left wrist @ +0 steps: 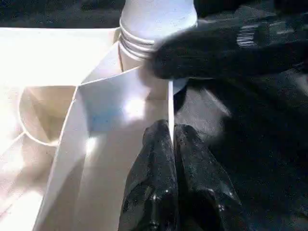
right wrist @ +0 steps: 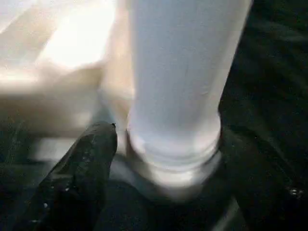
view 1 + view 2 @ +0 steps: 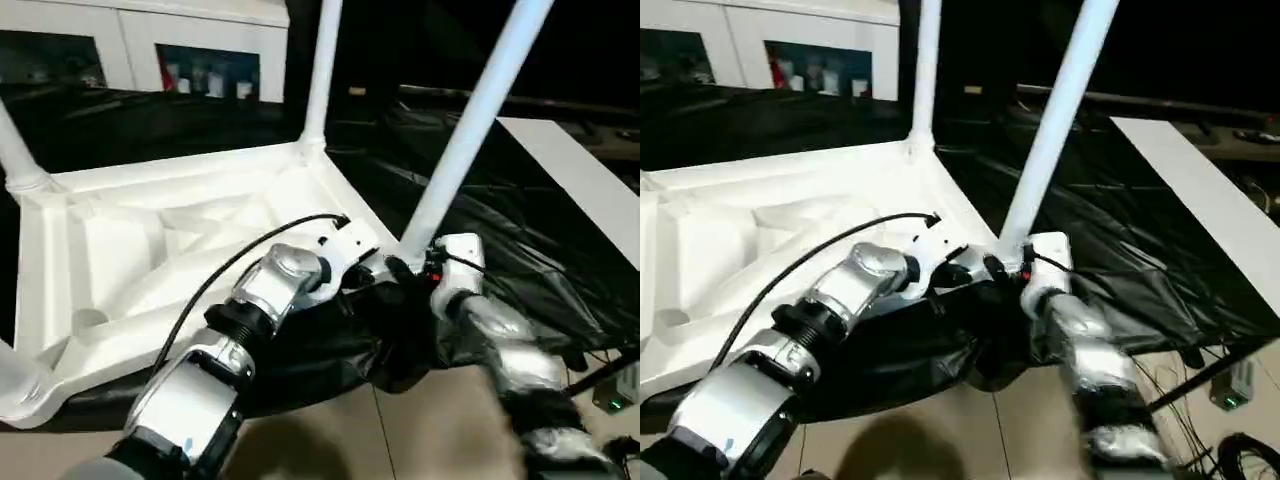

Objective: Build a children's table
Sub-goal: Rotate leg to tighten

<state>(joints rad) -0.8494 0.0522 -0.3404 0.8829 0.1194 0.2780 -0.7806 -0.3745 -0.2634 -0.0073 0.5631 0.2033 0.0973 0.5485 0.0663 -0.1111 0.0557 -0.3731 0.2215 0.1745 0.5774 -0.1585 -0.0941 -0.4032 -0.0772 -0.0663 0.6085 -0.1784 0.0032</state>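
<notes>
You are looking at a lab or workshop room: a big work table draped in crinkled black plastic sheeting [image 3: 560, 250], a white glass-door cabinet [image 3: 150, 45] behind its far edge, pale floor tiles [image 3: 420, 430] and loose cables [image 3: 1230, 450] below.

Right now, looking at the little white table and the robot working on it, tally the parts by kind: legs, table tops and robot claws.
Legs: 4 (near right, far right, far left, near left, partly cut off at the picture's edge)
Table top: 1
Claws: 2 (left claw, right claw)
Total: 7
</notes>
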